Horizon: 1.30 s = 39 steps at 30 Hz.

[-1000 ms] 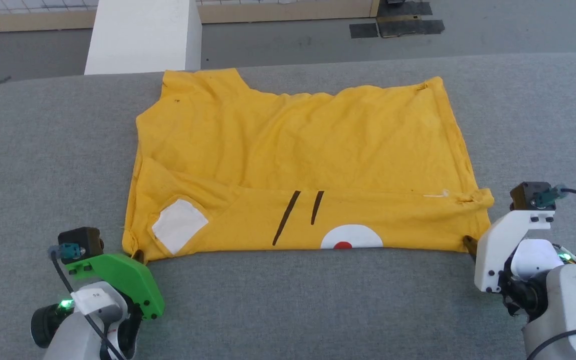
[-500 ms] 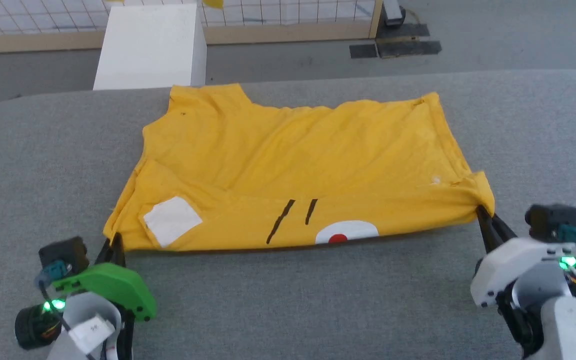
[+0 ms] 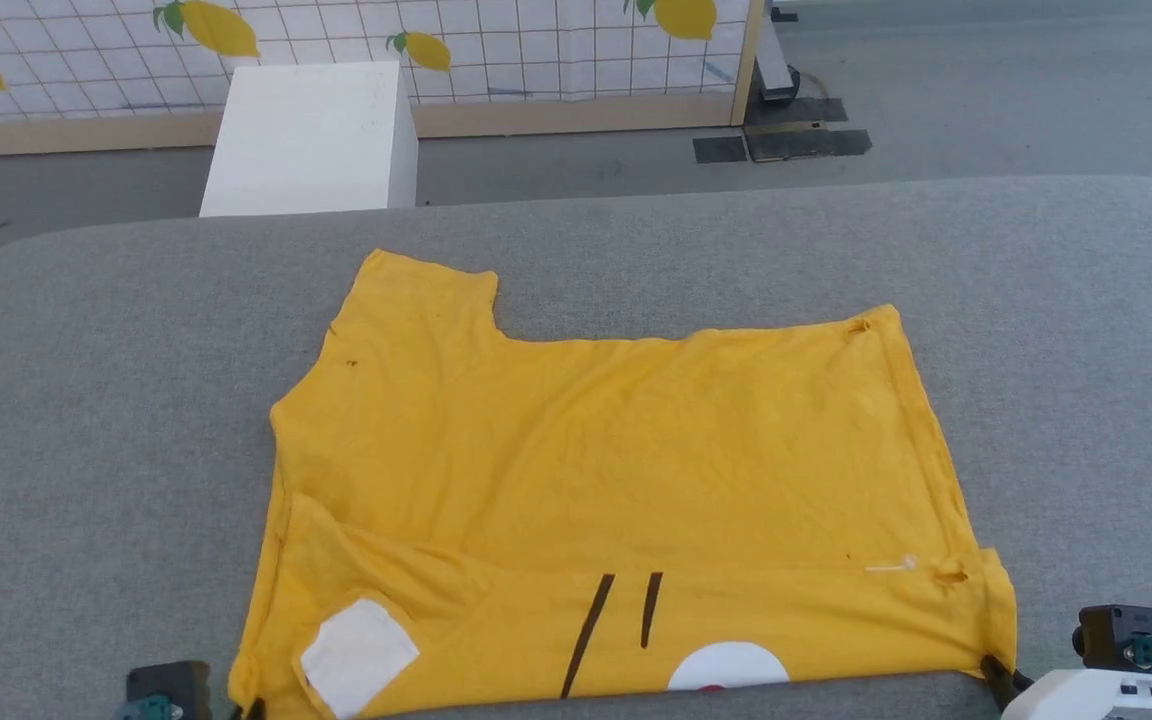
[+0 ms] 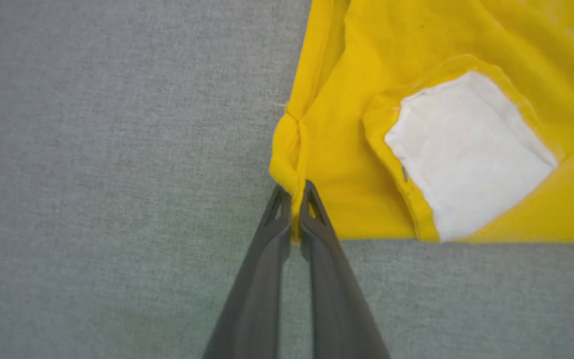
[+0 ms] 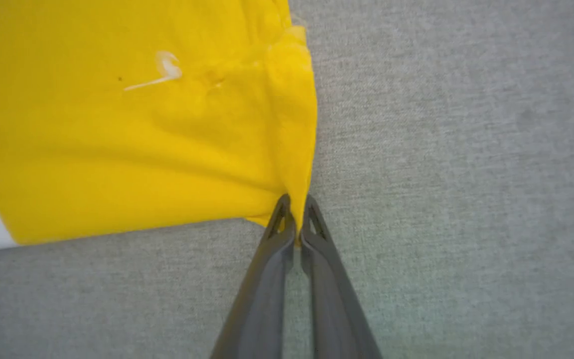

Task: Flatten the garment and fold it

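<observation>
The garment [image 3: 596, 470], a bright yellow T-shirt, lies spread on the grey table [image 3: 86, 400]. Its near edge is folded over, showing a white patch [image 3: 358, 655], two black lines [image 3: 626, 610] and a white circle [image 3: 726, 670]. My left gripper [image 4: 294, 192] is shut on the near left corner of the garment [image 4: 357, 149], just beside the white patch [image 4: 466, 149]. My right gripper [image 5: 296, 202] is shut on the near right corner of the garment [image 5: 142, 139]. In the head view the left gripper [image 3: 248, 710] and right gripper [image 3: 996, 675] sit at the bottom edge.
A white box [image 3: 311, 140] stands on the floor beyond the table's far edge. Behind it is a tiled wall with lemon prints [image 3: 556, 40]. Dark mats [image 3: 796, 140] lie on the floor at the back right. Bare grey table surrounds the garment on all sides.
My right gripper has shut on the near right corner. Both grippers have drawn the garment toward me, away from the far edge, and it lies smoother. The head camera has shifted.
</observation>
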### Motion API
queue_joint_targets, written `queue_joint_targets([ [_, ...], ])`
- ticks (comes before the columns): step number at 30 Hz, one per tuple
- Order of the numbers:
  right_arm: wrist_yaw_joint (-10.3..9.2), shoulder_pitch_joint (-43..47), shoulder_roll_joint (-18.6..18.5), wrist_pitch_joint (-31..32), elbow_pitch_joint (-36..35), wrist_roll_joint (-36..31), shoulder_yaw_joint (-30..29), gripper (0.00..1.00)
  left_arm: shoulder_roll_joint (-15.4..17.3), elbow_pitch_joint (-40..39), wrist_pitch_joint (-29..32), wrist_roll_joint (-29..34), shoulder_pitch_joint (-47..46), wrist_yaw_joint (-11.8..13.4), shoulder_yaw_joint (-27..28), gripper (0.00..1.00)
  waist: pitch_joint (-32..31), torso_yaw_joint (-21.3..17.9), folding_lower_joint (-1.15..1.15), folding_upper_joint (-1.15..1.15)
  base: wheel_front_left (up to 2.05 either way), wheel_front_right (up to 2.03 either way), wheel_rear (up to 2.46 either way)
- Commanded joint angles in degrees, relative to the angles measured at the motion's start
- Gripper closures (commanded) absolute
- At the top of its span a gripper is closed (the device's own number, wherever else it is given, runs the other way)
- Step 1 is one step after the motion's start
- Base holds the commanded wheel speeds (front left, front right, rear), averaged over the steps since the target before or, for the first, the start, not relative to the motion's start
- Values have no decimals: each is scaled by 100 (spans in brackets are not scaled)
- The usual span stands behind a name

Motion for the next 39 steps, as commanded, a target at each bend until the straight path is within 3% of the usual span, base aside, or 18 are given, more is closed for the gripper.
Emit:
queue_joint_targets([
  [1,-11,51,-12,136,25,-6,-72,100,55,58,178,-92,28,-64,-41,100,26,35,0,0,0,0,0],
  [4,-11,15,-12,289,123,5,-111,100,31,189,389,-197,-76,-150,-125,100,44,69,0,0,0,0,0],
  [5,-11,-8,-12,294,158,27,-106,81,2,240,394,-229,-133,-161,-128,98,44,82,0,0,0,0,0],
  [6,-11,-19,-12,293,188,46,-83,63,-8,262,364,-236,-185,-203,-150,60,42,92,0,0,0,0,0],
  [7,-11,-25,-12,274,212,81,-44,2,-30,287,296,-247,-247,-227,-146,0,35,105,0,0,0,0,0],
  [12,-11,-48,-12,-289,86,160,28,0,-73,334,-101,-278,-376,-341,-91,0,-39,116,0,0,0,0,0],
  [21,-11,-409,-12,-2670,-501,-107,290,0,189,331,-1534,176,-1317,-692,49,0,79,-1,0,0,0,0,0],
  [25,-11,-673,-11,-3379,-563,-285,426,0,343,483,-1733,366,-2164,-998,-95,0,355,-67,0,0,0,0,0],
  [31,-11,-1241,-11,-3616,-679,-378,741,0,644,1205,-1243,473,-4092,-1697,-371,0,1192,-378,0,0,0,0,0],
  [39,-11,-1787,-11,-3663,-782,-162,1049,0,812,2116,59,102,-5855,-2128,-469,0,2126,-815,0,0,0,0,0],
])
